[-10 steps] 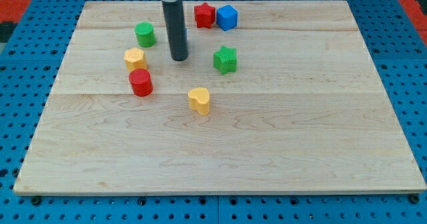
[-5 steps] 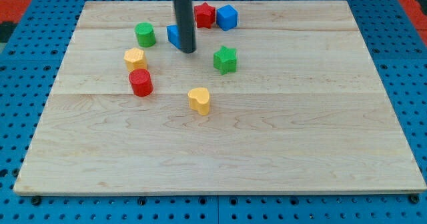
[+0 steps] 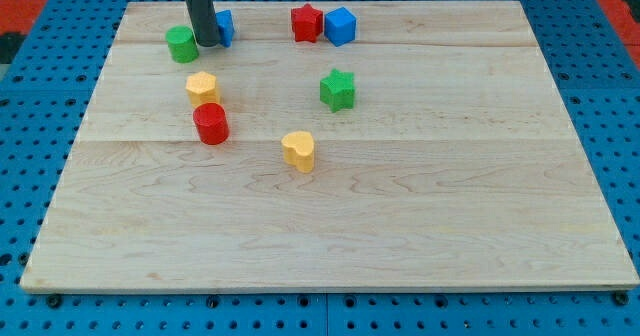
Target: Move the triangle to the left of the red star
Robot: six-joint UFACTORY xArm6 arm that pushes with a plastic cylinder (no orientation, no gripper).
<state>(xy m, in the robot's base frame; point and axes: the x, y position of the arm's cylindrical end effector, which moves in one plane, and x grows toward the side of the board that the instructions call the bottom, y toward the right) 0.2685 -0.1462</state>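
The red star [image 3: 306,23] sits near the view's top, with a blue cube [image 3: 340,25] touching its right side. The blue triangle [image 3: 224,27] lies well to the left of the red star, partly hidden behind my rod. My tip [image 3: 208,43] stands at the triangle's left edge, between it and a green cylinder [image 3: 182,44], close to both.
A yellow hexagonal block [image 3: 202,87] and a red cylinder [image 3: 211,123] lie below the tip. A green star [image 3: 338,89] and a yellow heart-shaped block [image 3: 298,149] lie toward the middle. The wooden board [image 3: 400,226] sits on a blue pegboard.
My tip has moved up and to the left. The blue triangle has gone left and up with it, and the green cylinder has shifted left.
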